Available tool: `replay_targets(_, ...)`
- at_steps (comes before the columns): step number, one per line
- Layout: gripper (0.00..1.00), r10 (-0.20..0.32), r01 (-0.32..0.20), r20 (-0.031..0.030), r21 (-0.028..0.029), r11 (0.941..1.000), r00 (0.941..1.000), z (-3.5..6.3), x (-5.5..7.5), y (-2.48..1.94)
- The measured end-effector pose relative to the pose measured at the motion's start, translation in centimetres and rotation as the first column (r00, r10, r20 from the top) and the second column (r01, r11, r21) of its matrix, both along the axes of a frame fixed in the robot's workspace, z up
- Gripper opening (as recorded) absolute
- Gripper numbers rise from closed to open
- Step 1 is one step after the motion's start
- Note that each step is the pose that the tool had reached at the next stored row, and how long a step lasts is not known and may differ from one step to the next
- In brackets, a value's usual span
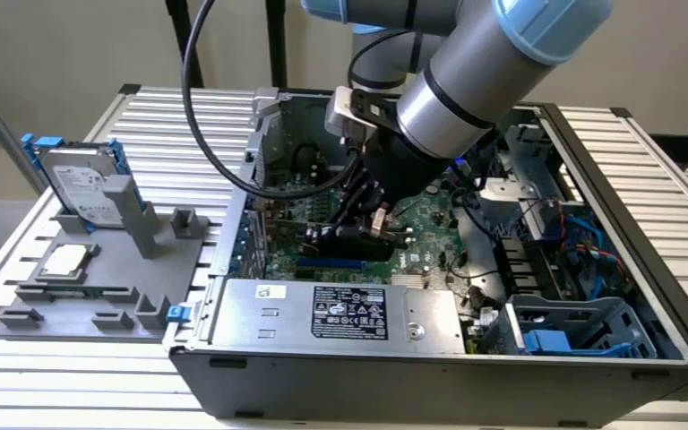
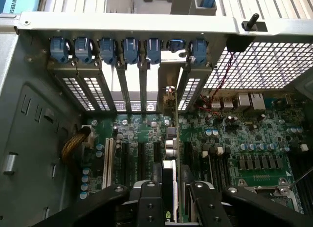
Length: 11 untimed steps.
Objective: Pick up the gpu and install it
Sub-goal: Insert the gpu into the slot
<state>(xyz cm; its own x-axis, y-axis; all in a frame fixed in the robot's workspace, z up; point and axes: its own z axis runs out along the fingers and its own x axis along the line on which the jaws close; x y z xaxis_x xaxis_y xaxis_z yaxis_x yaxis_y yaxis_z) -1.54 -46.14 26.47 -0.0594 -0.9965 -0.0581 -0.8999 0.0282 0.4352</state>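
Note:
The gpu shows edge-on in the wrist view. It is a thin card standing upright over the motherboard's expansion slots, and its far end reaches the open bracket gap in the case's rear wall. My gripper is shut on the gpu, with one black finger on each side of the card. In the exterior view my gripper is deep inside the open computer case, and the black card sits low over the green motherboard.
A row of blue slot clips lines the rear wall. The power supply and a blue drive cage stand near the case front. On the exterior view's left, a grey fixture holds a hard drive and a processor.

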Motion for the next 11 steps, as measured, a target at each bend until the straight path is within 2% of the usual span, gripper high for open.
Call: replay_targets(11, 0.00, 0.007, -0.007, -0.0019, 0.0007, 1.0000, 1.0000, -0.39, -0.02, 0.31)
